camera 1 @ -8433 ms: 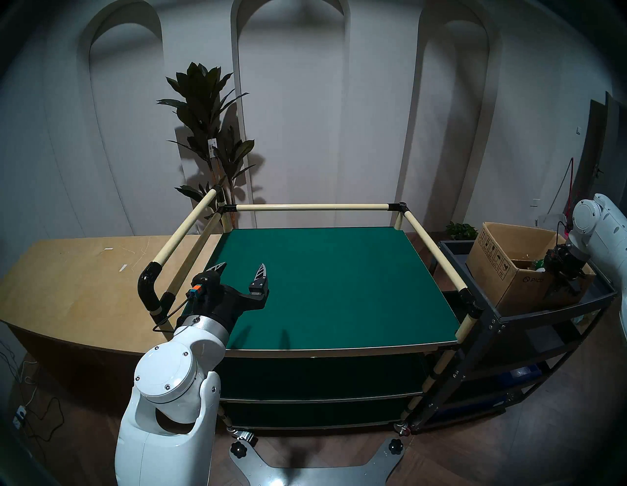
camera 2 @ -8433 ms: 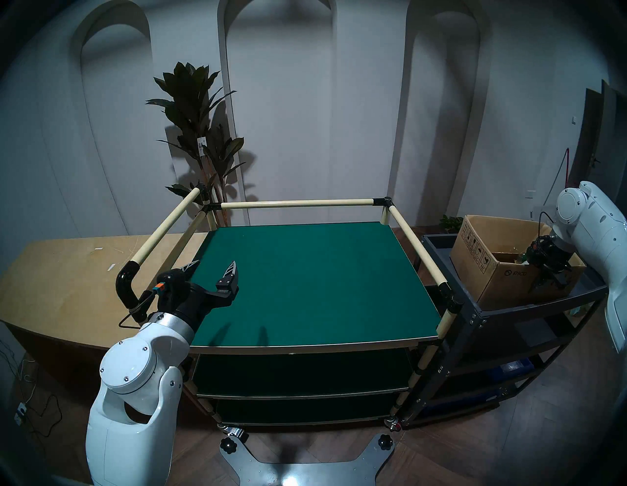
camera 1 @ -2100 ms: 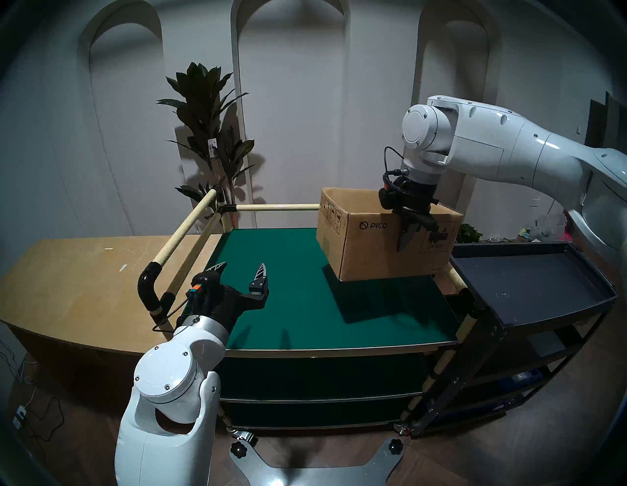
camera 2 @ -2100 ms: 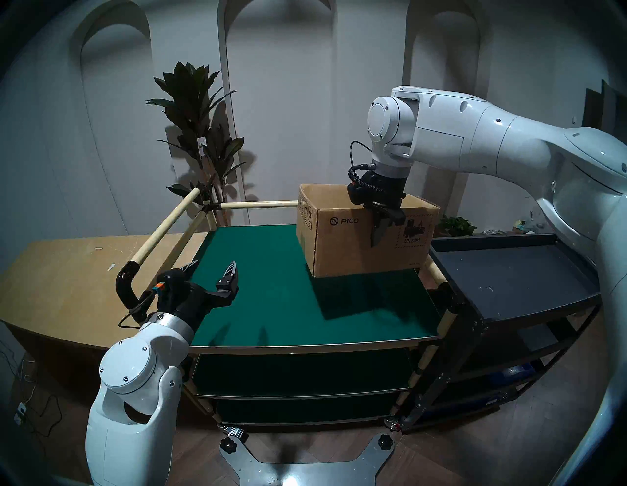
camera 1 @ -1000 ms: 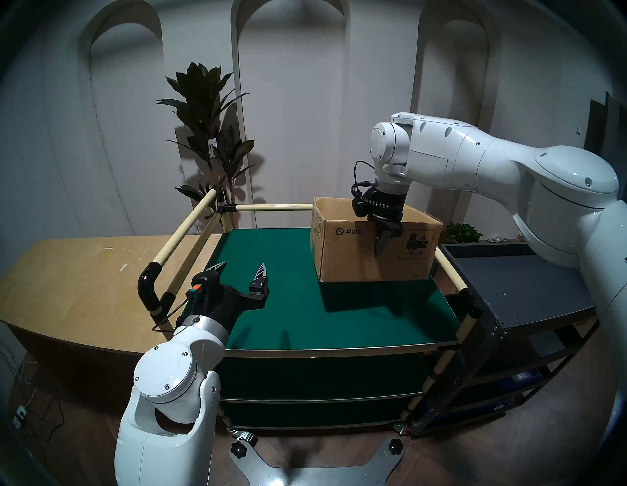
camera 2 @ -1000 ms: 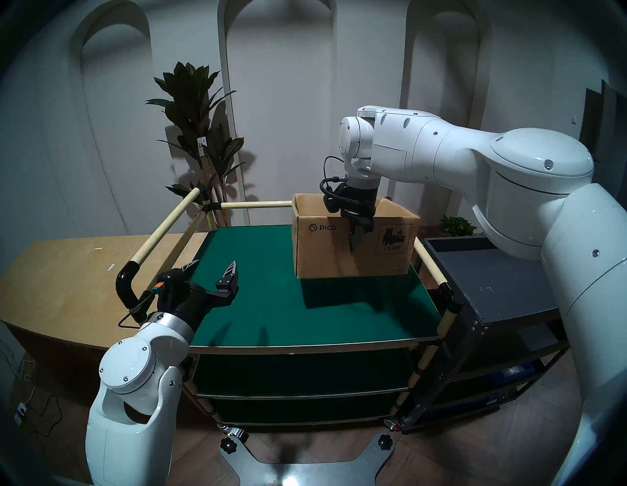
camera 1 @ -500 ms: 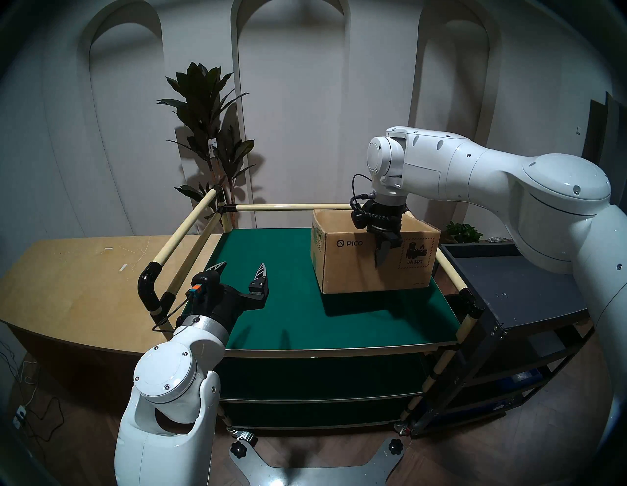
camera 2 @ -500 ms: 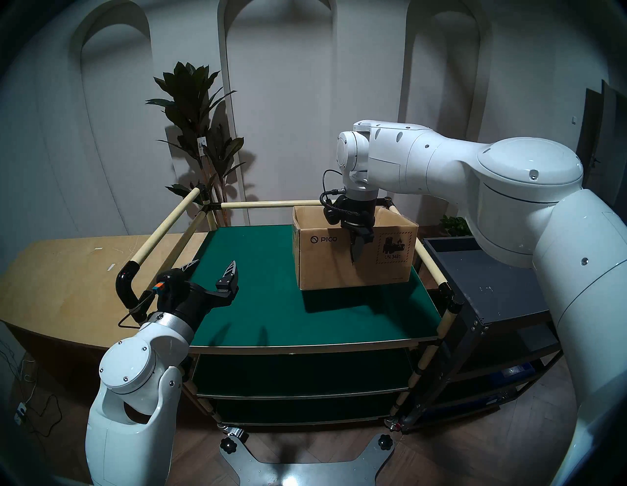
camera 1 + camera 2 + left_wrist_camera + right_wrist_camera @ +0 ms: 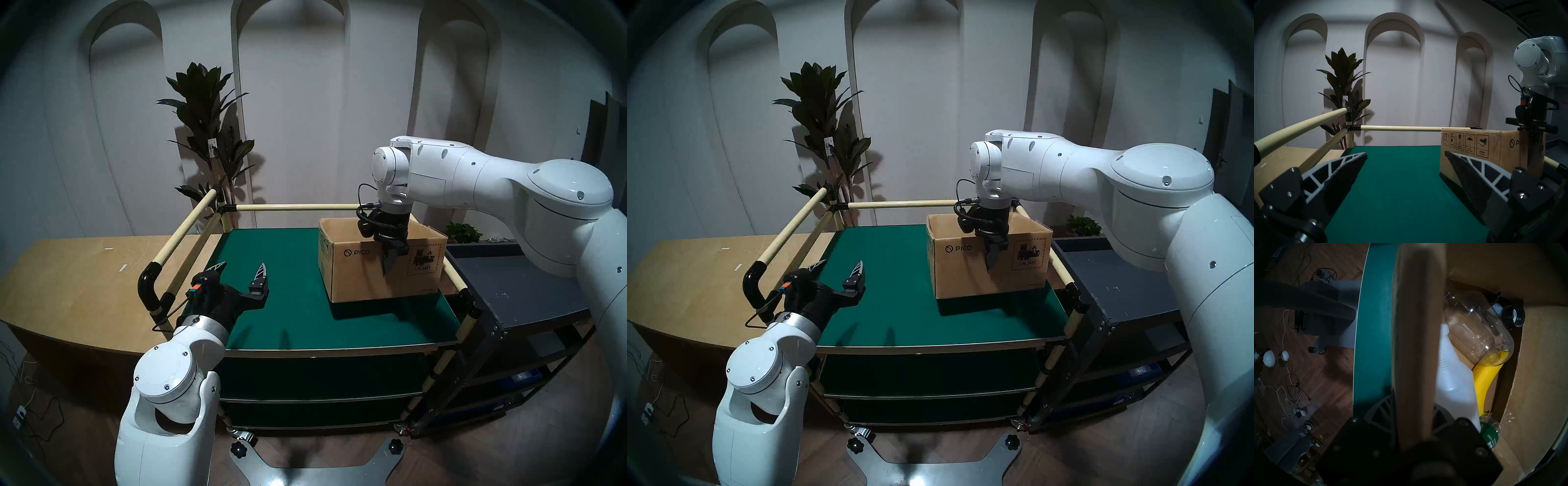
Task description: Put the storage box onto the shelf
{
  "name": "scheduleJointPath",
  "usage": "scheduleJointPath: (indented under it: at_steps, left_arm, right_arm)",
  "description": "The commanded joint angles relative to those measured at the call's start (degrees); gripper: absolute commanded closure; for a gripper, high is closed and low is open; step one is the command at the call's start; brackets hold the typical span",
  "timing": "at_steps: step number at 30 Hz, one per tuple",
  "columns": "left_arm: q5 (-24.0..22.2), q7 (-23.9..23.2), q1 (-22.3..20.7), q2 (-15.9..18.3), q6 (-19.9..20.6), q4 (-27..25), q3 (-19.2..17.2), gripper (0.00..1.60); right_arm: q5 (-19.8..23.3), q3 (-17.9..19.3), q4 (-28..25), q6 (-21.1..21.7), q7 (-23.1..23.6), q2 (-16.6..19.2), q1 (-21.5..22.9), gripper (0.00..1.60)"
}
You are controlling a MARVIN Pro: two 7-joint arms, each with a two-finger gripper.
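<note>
The storage box (image 9: 359, 275), brown cardboard printed with "PICO" and "UN 3481", is at the right rear of the shelf's green top board (image 9: 305, 305). Its shadow shows below its bottom edge: it still hangs just above the board. My right gripper (image 9: 388, 266) points down and is shut on the box's front wall (image 9: 1417, 344), with one finger outside and one inside. My left gripper (image 9: 241, 266) hovers open and empty over the board's left front, well apart from the box (image 9: 1474, 152).
Cream tube rails (image 9: 295, 207) fence the board's left, back and right sides. A black metal tray cart (image 9: 526, 292) adjoins on the right, and a wooden counter (image 9: 68, 281) and a plant (image 9: 207, 135) stand left. Inside the box lie a clear bottle (image 9: 1474, 331), a white bottle (image 9: 1454, 383) and a banana (image 9: 1483, 377).
My right arm carried the box from the black cart over the rail. In the last second it lowered the box toward the green board and shifted it slightly right. The left arm stayed still.
</note>
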Motion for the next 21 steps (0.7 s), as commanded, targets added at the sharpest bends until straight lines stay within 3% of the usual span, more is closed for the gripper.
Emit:
scheduleJointPath:
  at_steps: [1,21]
  left_arm:
    - [-0.04,-0.13,-0.16,0.11,-0.18,-1.32,-0.08,0.00]
    - [-0.03,-0.14,-0.16,0.11,-0.18,-1.32,-0.08,0.00]
  right_arm:
    - [0.76,0.59,-1.47,1.77,0.07,0.82,1.21,1.60]
    - [2.06,0.27,-10.42,7.52,-1.82,5.37,-1.19,1.60]
